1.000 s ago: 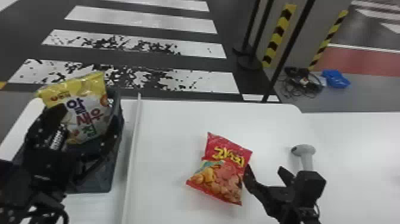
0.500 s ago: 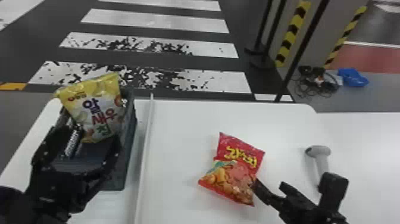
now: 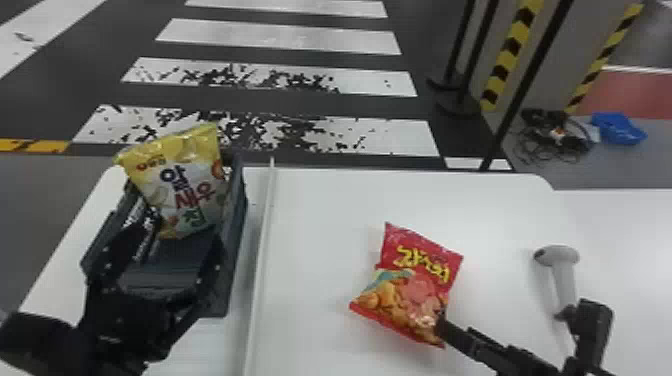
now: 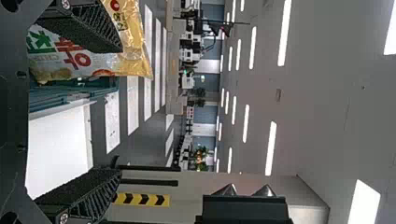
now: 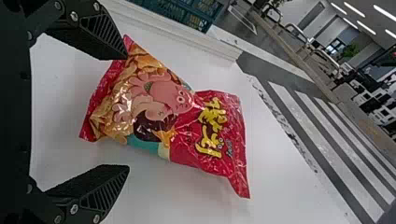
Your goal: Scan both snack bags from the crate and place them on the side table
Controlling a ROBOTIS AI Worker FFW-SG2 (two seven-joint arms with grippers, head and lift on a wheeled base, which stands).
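My left pincer [image 3: 180, 235] is over the near part of the dark crate [image 3: 236, 220], its two fingers spread wide and gripping nothing. The yellow and white snack bag [image 3: 182, 185] stands propped in the crate's far end, its top sticking up past the rim; in my left wrist view one finger overlaps it, though I can't tell whether they touch. My right pincer [image 3: 500, 322] is open too, low at the near right side of the red snack bag [image 3: 415, 290]. That bag lies printed side up on the white table [image 3: 315, 210], not clamped between my fingers; one fingertip is right at its edge, and I can't tell if it makes contact. A raised white strip [image 3: 262, 225] runs between the crate and the red bag. To the right of the red bag I see a grey handheld scanner [image 3: 565, 275], its handle pointing toward my right pincer.
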